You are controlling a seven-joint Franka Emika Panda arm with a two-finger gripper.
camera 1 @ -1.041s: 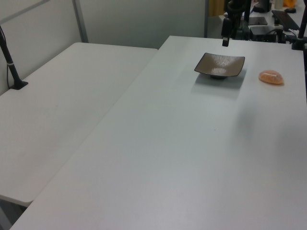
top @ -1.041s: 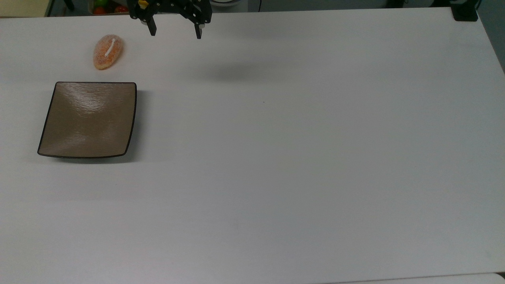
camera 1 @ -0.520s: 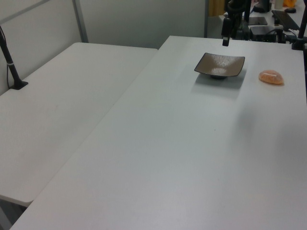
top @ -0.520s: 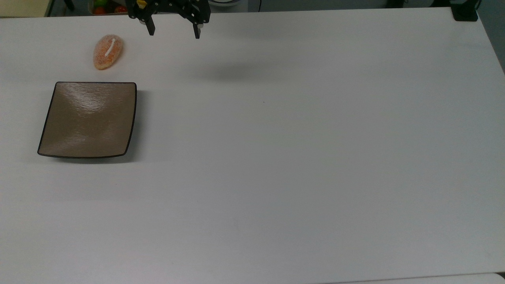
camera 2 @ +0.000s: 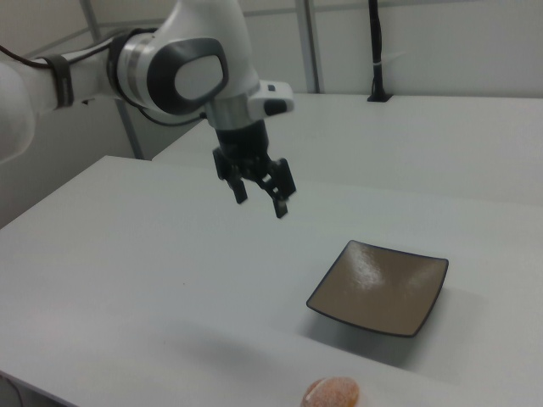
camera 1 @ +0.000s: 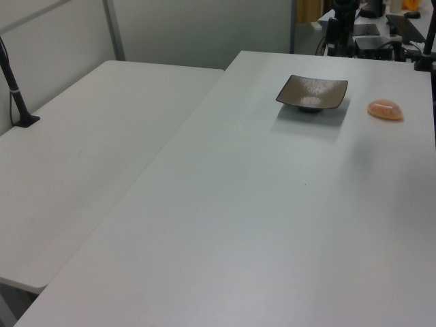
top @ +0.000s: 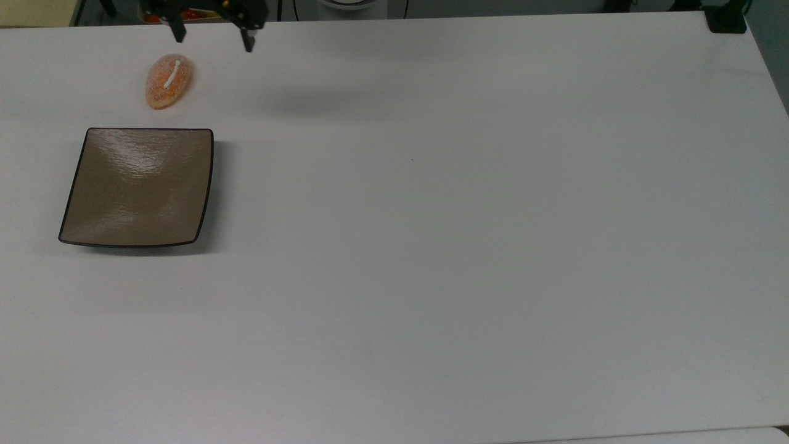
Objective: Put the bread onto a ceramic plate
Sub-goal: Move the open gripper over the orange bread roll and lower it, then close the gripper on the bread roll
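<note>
The bread [top: 168,81] is a small orange-brown bun with a white stripe, lying on the white table near the top view's upper left; it also shows as the bread [camera 1: 385,109] and the bread [camera 2: 332,393]. The square brown ceramic plate [top: 139,185] sits just below it in the top view, with nothing on it, and appears as the plate [camera 1: 312,92] and the plate [camera 2: 380,287]. My gripper [top: 213,39] hangs open above the table, up and to the right of the bread in the top view, holding nothing; the right view has the gripper [camera 2: 260,200] high above the table.
The white table [top: 468,246] stretches wide to the top view's right. A second white table [camera 1: 88,150] adjoins it on the left view's left. A black clamp [top: 726,20] sits at the top view's upper right corner. Colourful items [top: 185,13] lie beyond the far edge.
My gripper has moved toward the top view's left, from right of the bread to nearly above it, staying open. Bread and plate have not moved.
</note>
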